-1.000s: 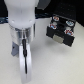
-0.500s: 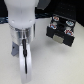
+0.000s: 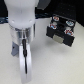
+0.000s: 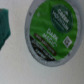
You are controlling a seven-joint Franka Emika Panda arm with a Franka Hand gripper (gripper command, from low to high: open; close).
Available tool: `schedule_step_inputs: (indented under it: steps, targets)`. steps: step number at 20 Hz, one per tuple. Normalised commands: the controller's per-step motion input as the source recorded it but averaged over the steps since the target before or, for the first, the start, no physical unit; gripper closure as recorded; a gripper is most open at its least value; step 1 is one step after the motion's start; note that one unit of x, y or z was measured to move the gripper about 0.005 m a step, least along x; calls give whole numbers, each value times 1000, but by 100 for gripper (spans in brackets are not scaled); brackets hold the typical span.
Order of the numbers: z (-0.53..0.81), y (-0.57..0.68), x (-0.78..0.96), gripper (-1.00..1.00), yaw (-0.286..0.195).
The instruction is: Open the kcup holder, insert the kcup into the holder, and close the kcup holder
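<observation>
Hovering low over the white worktop [image 3: 45, 65], the arm blocks the left third of the exterior view, and the claw [image 3: 23, 52] points downward with its fingertips hidden behind the wrist body; whether its jaws are spread or shut I cannot tell. In the wrist view the kcup [image 4: 52, 30] fills much of the picture, lid up, green and white with a bluish rim, lying flat on the worktop close beneath the claw. A dark green shape [image 4: 6, 27] sits just beside it, too cropped to identify. The kcup holder [image 3: 60, 30] stands apart from the claw, toward the exterior view's right, its one grey panel facing forward; it looks closed, so the opening step seems not yet done.

The main risk, as I judge it, is a poor grasp: the pod appears off-centre under the claw, so a straight descent could land a finger on the lid, tipping or skidding the pod away. Picking it up before the holder is open would also leave nowhere to put it.
</observation>
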Motion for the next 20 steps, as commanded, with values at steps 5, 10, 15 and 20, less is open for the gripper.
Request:
schedule_step_inputs:
  steps: [5,10,15,20]
  targets:
    - [-95,48,78,-100,-31]
    - [-14,-22,188,100,-74]
    - [280,164,45,100,-28]
    - [773,422,-12,100,-3]
